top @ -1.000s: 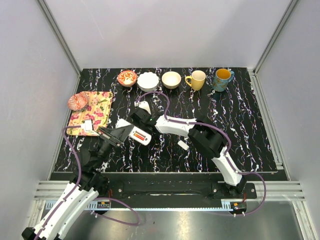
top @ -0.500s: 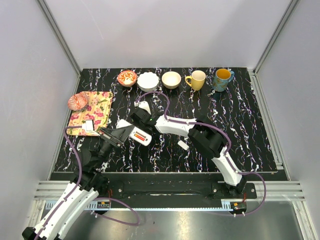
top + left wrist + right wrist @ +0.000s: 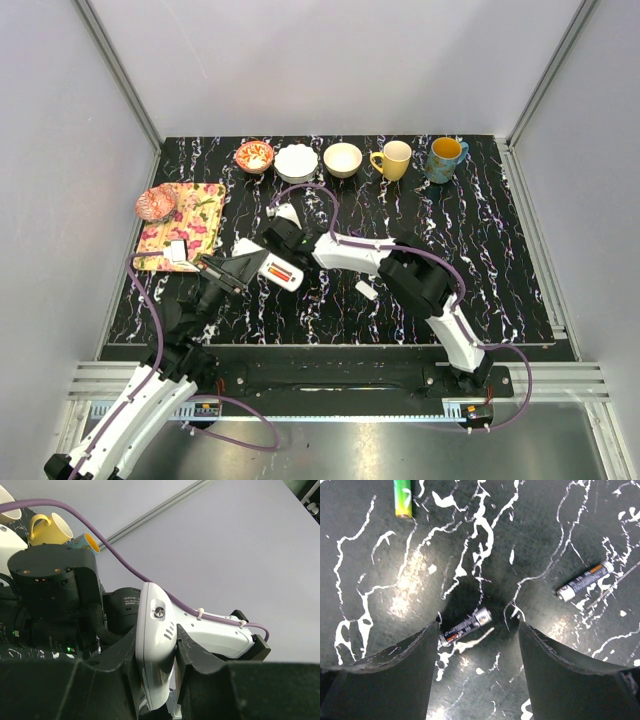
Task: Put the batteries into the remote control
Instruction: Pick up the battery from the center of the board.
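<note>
The white remote control (image 3: pixel 290 278) is tilted off the table, and my left gripper (image 3: pixel 238 268) is shut on its middle. In the left wrist view both fingers press on the remote control (image 3: pixel 156 640). A reddish-orange battery (image 3: pixel 278 271) lies in its slot. My right gripper (image 3: pixel 281 232) points down at the table just behind the remote. It is open in the right wrist view (image 3: pixel 479 626), with a dark battery (image 3: pixel 466 624) lying loose on the table between its fingers and nearer the left one. A second dark battery (image 3: pixel 585 581) lies off to the right.
A green and yellow battery (image 3: pixel 402 497) lies farther off. A small white tab (image 3: pixel 367 290) is right of the remote. A floral cloth (image 3: pixel 185 222) lies at the left. Bowls (image 3: pixel 296 161) and mugs (image 3: pixel 393 159) line the back edge.
The right wrist has shifted very slightly beside the remote. The left arm and the remote have stayed where they were.
</note>
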Robot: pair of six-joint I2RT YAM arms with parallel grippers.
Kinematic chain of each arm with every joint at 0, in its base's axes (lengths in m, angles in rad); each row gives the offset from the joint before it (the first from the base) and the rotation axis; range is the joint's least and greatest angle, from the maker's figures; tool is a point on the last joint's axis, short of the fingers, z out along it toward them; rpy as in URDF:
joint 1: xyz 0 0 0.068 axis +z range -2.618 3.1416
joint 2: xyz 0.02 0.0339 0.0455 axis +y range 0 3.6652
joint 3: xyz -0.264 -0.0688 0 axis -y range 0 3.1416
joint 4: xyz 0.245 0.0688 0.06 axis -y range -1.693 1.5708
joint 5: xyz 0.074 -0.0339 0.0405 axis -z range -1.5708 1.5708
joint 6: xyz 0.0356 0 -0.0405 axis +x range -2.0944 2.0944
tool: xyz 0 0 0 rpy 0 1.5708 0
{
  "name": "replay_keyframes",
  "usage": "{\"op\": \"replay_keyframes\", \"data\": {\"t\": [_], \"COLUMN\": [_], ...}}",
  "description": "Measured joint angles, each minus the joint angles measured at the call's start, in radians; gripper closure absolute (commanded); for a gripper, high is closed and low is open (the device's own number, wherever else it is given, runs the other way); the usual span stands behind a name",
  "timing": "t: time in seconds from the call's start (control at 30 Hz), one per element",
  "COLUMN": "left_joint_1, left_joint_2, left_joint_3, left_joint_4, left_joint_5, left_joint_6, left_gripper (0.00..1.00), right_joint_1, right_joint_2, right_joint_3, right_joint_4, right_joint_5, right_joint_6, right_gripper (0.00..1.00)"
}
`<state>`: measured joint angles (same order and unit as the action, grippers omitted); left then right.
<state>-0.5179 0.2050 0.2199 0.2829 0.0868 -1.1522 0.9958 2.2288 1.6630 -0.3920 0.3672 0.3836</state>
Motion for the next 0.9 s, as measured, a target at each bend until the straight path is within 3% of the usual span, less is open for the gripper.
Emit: {"op": "replay_keyframes", "data": {"t": [0.5,0.9], "left_joint_1": [0.0,0.0], "left_joint_2": [0.027,0.028], "left_joint_3": [0.0,0.0], "left_joint_4": [0.012,0.022], "left_joint_5": [0.007,0.008], "left_joint_6": [0.0,-0.001], "left_gripper": [1.0,1.0], "right_joint_1": [-0.01,-0.016], "right_joint_2": [-0.095,-0.018], "right_joint_3": [-0.142,0.024], "right_joint_4": [0.024,-0.054], "right_joint_5": [0.009,-0.055], "right_joint_6": [-0.056,-0.121], "right_gripper": [0.3,0.38]}}
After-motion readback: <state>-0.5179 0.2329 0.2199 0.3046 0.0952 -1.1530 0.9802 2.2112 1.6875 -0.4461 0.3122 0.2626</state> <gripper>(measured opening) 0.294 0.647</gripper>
